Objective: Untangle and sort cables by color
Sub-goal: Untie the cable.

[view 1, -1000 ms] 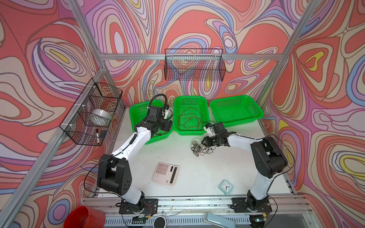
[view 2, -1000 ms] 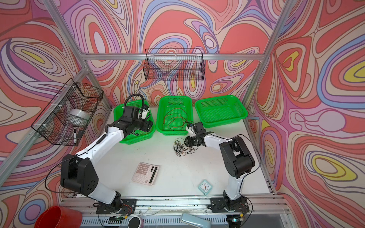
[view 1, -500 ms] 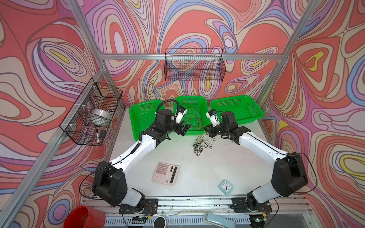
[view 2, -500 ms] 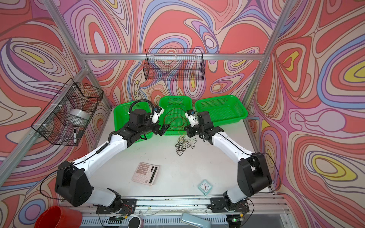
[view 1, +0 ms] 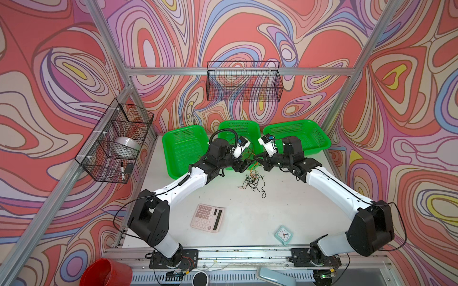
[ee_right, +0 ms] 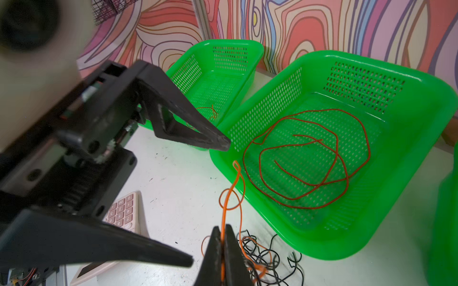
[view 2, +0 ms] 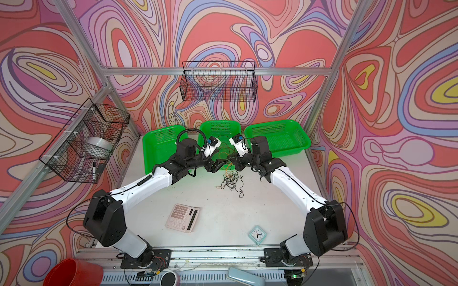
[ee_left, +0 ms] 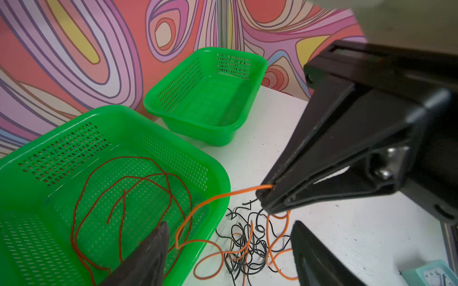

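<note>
A tangle of black and orange cables [view 1: 252, 179] [ee_left: 247, 245] lies on the white table in front of the middle green basket [view 1: 238, 123]. My right gripper [ee_right: 223, 245] [view 1: 257, 158] is shut on an orange cable [ee_right: 233, 190] [ee_left: 223, 195] that rises out of the tangle. My left gripper [ee_left: 230, 225] [ee_right: 209, 203] hangs open just beside it, above the tangle, with nothing gripped. A red cable [ee_left: 133, 178] [ee_right: 309, 158] lies looped in the middle basket. A short orange cable [ee_right: 210, 112] lies in the left basket [view 1: 178, 151].
A third green basket [view 1: 297, 128] stands at the back right. A pink calculator [view 1: 207, 218] and a small teal clock [view 1: 283, 234] lie nearer the front edge. Wire baskets [view 1: 116, 141] hang on the left and back walls. A red cup [view 1: 106, 272] sits below the front rail.
The left gripper left the left basket and came over to the tangle. The right gripper closed on an orange cable at the tangle and lifted it up toward the middle basket.
</note>
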